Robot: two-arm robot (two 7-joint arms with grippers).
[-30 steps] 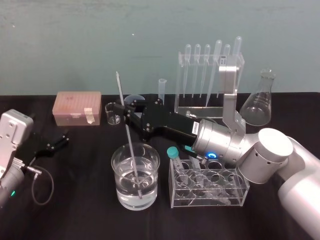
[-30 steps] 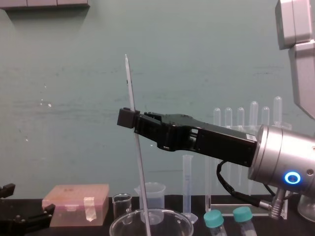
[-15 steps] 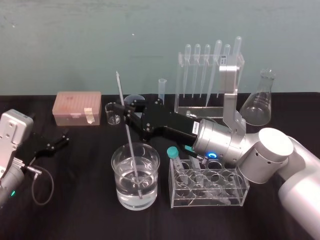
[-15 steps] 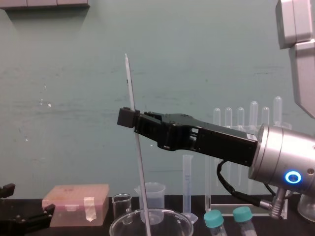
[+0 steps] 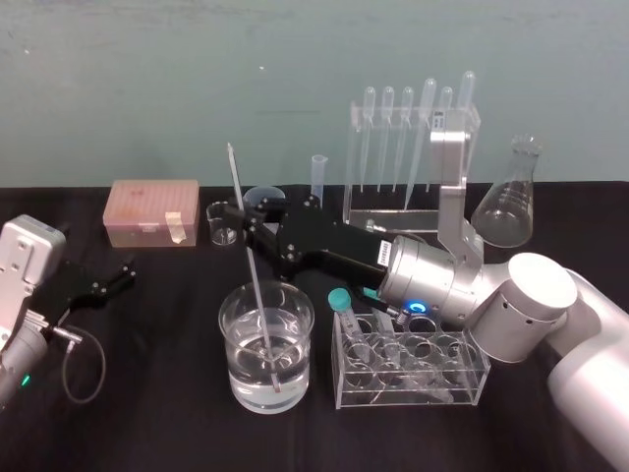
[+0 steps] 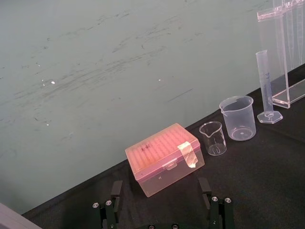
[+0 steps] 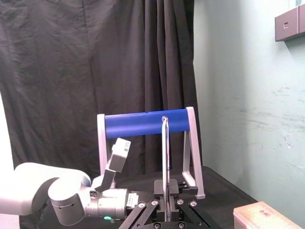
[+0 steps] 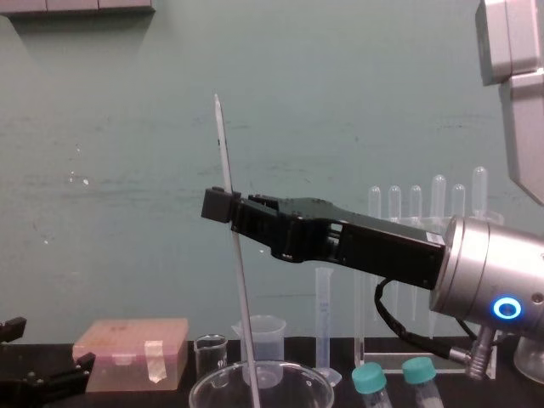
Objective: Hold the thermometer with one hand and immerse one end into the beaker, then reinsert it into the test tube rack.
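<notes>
The thermometer, a long thin whitish rod, stands nearly upright and leans slightly. Its lower end dips into the water of the wide glass beaker at the table's front centre. My right gripper is shut on the rod in its upper third, well above the beaker's rim. In the chest view the thermometer rises above that gripper. The right wrist view shows the rod pinched between the jaws. The test tube rack with pipettes stands at the back right. My left gripper rests open at the left.
A pink tip box, a tiny glass beaker, a plastic beaker and a graduated cylinder line the back. An Erlenmeyer flask stands at the right. A low tube rack with teal-capped tubes sits beside the beaker.
Hardly anything: the right gripper keeps its hold and the thermometer's top has leaned a trifle to the left. The left arm has not moved.
</notes>
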